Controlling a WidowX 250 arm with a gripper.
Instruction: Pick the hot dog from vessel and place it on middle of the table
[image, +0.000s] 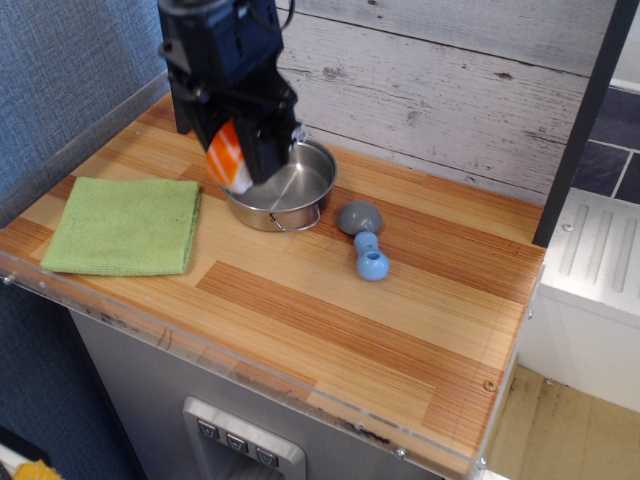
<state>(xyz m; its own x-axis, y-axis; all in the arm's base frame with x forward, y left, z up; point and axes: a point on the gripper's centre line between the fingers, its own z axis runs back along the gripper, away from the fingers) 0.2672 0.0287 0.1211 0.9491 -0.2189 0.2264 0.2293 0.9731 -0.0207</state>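
My gripper (232, 160) is shut on the hot dog (226, 155), an orange toy piece with white stripes on a white base. It holds the piece in the air over the left rim of the vessel (290, 190), a shiny round steel pot with wire handles that looks empty. The wooden striped table (330, 310) lies below and stretches to the front right.
A folded green cloth (125, 225) lies at the left of the table. A blue-grey dumbbell-shaped toy (364, 240) lies just right of the pot. A dark post (190, 100) stands behind the gripper and a white plank wall (440, 90) runs along the back.
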